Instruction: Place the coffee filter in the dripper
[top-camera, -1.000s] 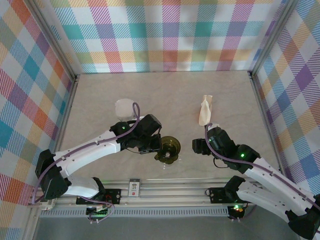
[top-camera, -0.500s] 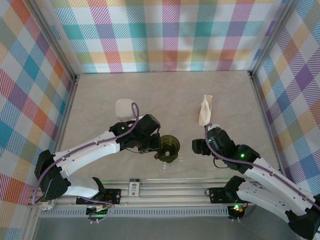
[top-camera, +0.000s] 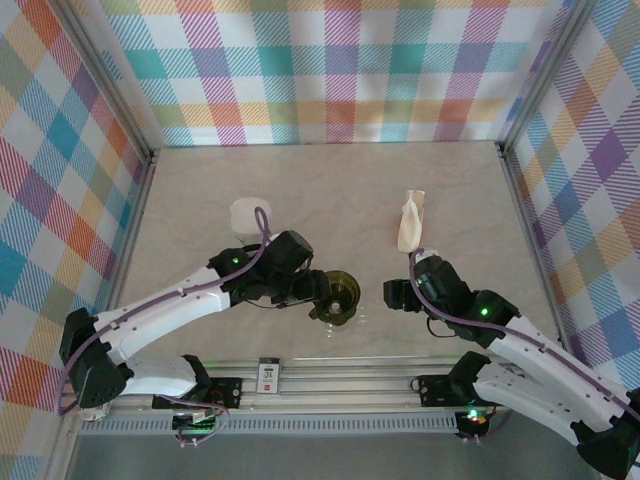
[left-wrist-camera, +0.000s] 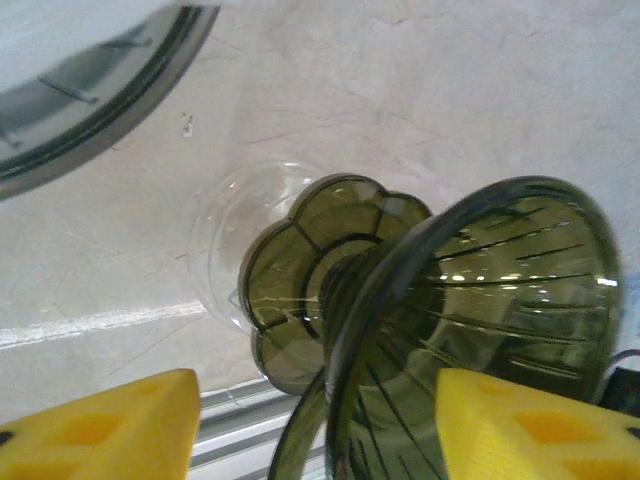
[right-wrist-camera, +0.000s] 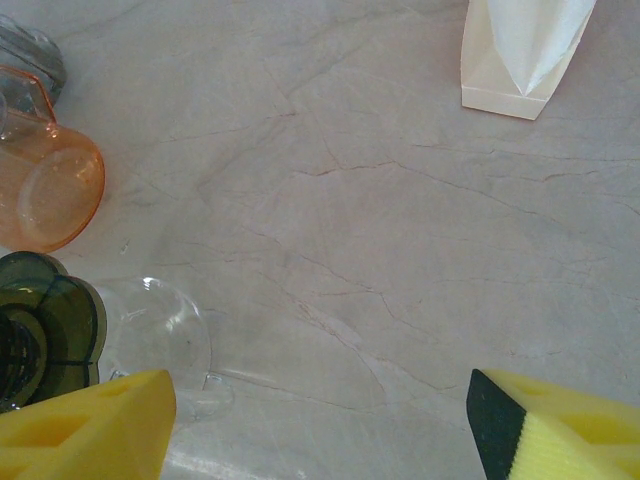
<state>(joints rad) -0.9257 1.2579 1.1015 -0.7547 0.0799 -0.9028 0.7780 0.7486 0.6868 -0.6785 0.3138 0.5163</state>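
Top: dripper (top-camera: 339, 293) near front edge, at left gripper (top-camera: 318, 291) tip; filter (top-camera: 411, 222) upright in holder on table (top-camera: 330, 190), well apart, beyond right gripper (top-camera: 419, 264). Left wrist: gripper (left-wrist-camera: 315, 405) fingers spread, dripper (left-wrist-camera: 470, 290) between, mouth toward camera. Right wrist: gripper (right-wrist-camera: 320, 405) fingers spread over bare table (right-wrist-camera: 330, 200); filter (right-wrist-camera: 520, 50) top right.

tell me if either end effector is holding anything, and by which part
Nothing is held. The left end effector stands open around the dripper, a gap showing on one side; the right end effector is open over the table.
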